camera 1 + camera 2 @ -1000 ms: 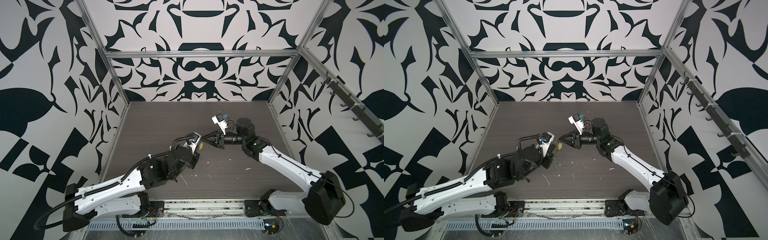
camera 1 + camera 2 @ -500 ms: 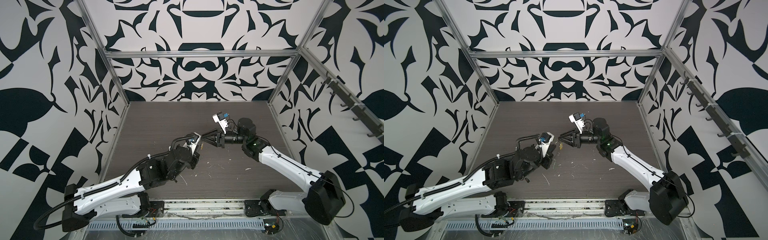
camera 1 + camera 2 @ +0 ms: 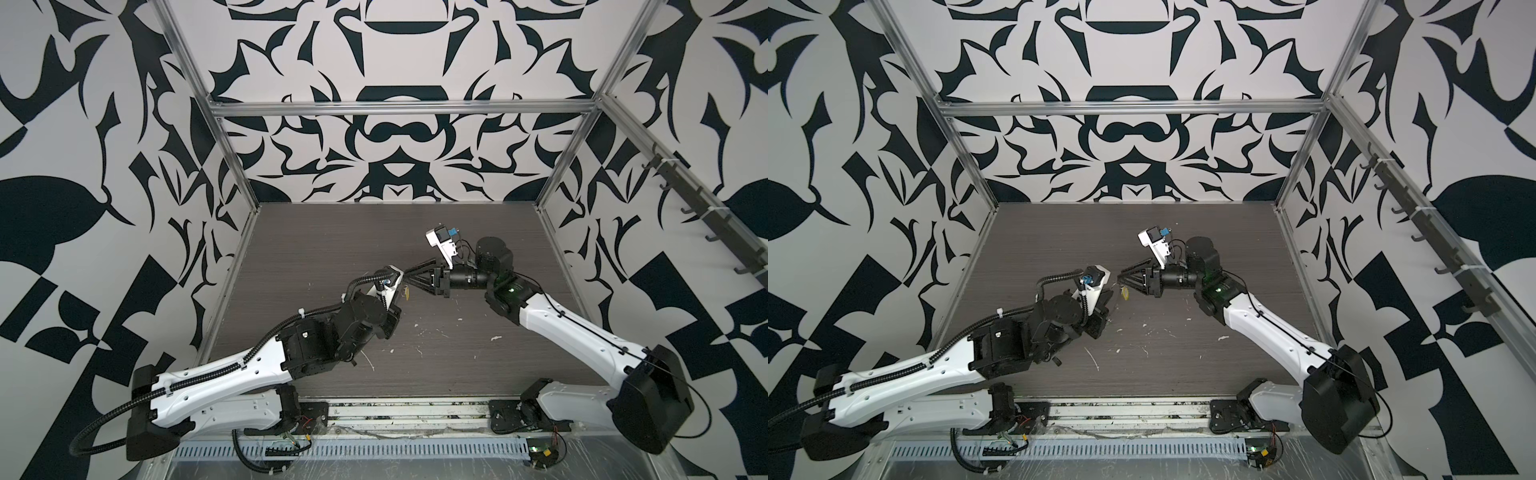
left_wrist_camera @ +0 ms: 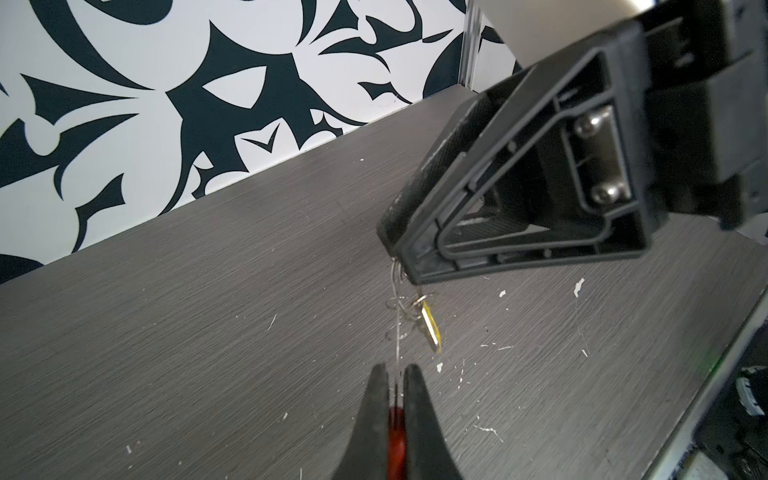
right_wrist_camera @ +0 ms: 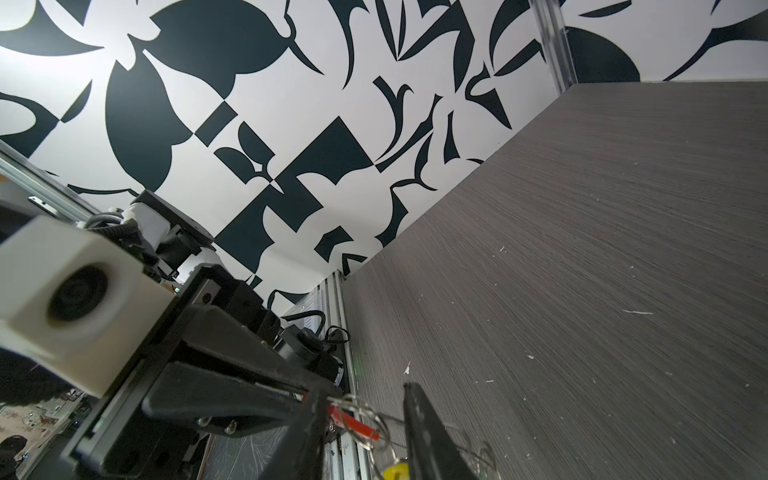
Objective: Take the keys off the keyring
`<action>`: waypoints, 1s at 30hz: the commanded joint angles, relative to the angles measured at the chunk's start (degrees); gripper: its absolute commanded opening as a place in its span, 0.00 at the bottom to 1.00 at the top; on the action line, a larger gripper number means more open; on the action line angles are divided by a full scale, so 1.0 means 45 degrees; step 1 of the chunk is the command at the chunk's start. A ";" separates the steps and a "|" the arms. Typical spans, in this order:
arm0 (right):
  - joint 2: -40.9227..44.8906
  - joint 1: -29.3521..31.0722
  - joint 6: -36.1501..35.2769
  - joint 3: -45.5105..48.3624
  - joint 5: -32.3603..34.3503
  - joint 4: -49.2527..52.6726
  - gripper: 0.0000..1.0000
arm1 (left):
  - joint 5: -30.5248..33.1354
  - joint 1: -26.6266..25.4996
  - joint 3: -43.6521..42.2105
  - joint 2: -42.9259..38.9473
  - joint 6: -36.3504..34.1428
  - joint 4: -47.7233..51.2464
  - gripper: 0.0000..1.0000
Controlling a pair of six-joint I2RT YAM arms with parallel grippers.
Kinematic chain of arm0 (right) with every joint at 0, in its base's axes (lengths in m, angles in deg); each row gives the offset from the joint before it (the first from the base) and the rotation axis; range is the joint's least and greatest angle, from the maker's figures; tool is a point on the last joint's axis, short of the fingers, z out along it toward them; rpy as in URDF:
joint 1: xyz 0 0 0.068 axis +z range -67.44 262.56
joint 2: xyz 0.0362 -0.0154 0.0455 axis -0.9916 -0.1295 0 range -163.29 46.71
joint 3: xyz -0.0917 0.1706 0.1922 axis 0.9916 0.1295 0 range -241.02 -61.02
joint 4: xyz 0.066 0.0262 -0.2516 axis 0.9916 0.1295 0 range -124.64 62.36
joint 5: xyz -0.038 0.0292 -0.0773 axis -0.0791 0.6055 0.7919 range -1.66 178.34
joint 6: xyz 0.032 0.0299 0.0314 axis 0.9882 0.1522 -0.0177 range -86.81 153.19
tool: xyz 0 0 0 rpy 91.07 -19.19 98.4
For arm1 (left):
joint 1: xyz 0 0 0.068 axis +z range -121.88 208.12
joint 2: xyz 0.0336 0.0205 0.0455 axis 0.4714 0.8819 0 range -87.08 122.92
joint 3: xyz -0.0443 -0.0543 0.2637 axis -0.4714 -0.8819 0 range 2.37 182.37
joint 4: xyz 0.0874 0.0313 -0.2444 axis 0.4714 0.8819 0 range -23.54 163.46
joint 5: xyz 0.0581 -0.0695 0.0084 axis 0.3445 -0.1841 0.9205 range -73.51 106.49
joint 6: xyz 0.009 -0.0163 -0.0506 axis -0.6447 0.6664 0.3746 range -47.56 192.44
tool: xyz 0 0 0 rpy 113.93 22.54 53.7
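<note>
Two robot arms met over the middle of a dark, wood-grain table (image 3: 332, 232) with the keyring (image 4: 398, 332) strung between them. The left gripper (image 4: 395, 370) had its jaws closed on the ring's red sleeve (image 4: 395, 428), which showed as a red strip pinched between the two black fingers (image 4: 376, 399) in the left wrist view. From there the thin silver wire ran on to the tips of the right gripper (image 4: 397, 251). In the right wrist view that gripper (image 5: 365, 392) had its jaws apart, with the sleeve (image 5: 353, 424) and a small split ring (image 5: 363, 411) lying in the gap between them (whether either finger touched the wire could not be told). One key, carrying a yellow tag (image 4: 430, 328), dangled from the wire just beside the right gripper's tips, among a small tangle of rings too fine to sort out. In both top views the tag showed as a yellow fleck (image 3: 408, 294) (image 3: 1124, 294) just below the point where the right gripper (image 3: 409, 275) reached toward the left arm's wrist camera (image 3: 388, 280). White flecks (image 3: 494, 338) lay scattered on the table near the arms, and black-and-white patterned walls (image 3: 395, 137) closed the table in on three sides.
</note>
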 commanded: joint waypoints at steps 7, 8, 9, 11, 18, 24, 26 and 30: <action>0.1289 0.0069 0.0218 0.0289 0.2502 0.0066 0.41 | 0.0894 -0.0171 0.0236 -0.0379 0.0086 -0.0539 0.00; 0.1361 0.0069 0.0302 0.0387 0.2697 -0.0066 0.41 | 0.0895 -0.0176 0.0185 -0.0439 0.0078 -0.0621 0.00; 0.1454 0.0076 0.0352 0.0547 0.2871 -0.0226 0.42 | 0.0891 -0.0167 0.0142 -0.0495 0.0062 -0.0691 0.00; 0.1479 0.0080 0.0378 0.0682 0.2660 -0.0399 0.43 | 0.0869 -0.0163 0.0047 -0.0589 0.0029 -0.0808 0.00; 0.0717 0.0231 0.1194 0.0421 0.1540 -0.0827 0.48 | 0.0962 -0.0164 0.0065 -0.0619 -0.0038 -0.0813 0.00; 0.0355 0.0605 0.1214 0.0114 0.1256 -0.0816 0.45 | 0.0885 -0.0189 0.0095 -0.0546 -0.0045 -0.0835 0.00; 0.0388 0.0629 0.1138 0.0104 0.1379 -0.0784 0.44 | 0.0848 -0.0183 0.0086 -0.0541 -0.0046 -0.0830 0.00; 0.0736 0.0646 0.0718 -0.0021 0.1867 -0.0260 0.45 | 0.0850 -0.0188 0.0076 -0.0502 -0.0031 -0.0825 0.00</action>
